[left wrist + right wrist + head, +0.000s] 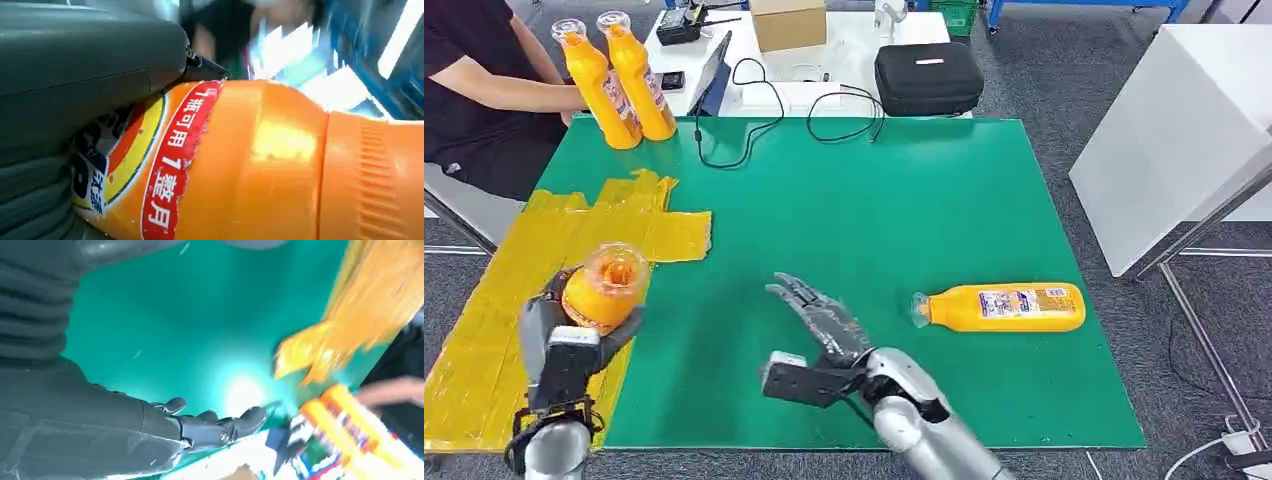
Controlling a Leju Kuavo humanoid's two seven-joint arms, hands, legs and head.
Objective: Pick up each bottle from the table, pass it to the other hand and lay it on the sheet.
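A green tabletop (894, 210) fills the middle of the head view, set on grey carpet, with a yellow sheet (534, 270) spread over its left edge. At far left a seated person (479, 85) in a dark top is cut off by the frame, an arm reaching toward two upright orange bottles (619, 85) at the tabletop's far left corner. Behind them a white desk carries a cardboard box (787, 22), a black case (927, 78) and loose black cables (764, 115) that trail onto the green. A white cabinet (1184, 130) stands at right. The left hand (564, 345) grips an orange bottle (604, 285) over the sheet, cap end toward the camera; in the left wrist view its red-and-yellow label shows, though the fingers are mostly hidden behind it. The right hand (819, 320) hovers above the centre of the tabletop with fingers spread and nothing in it. Another orange bottle (1004, 307) lies on its side just to the right of that hand, apart from it. The right wrist view is blurred, so the far objects there are probably the same upright bottles.
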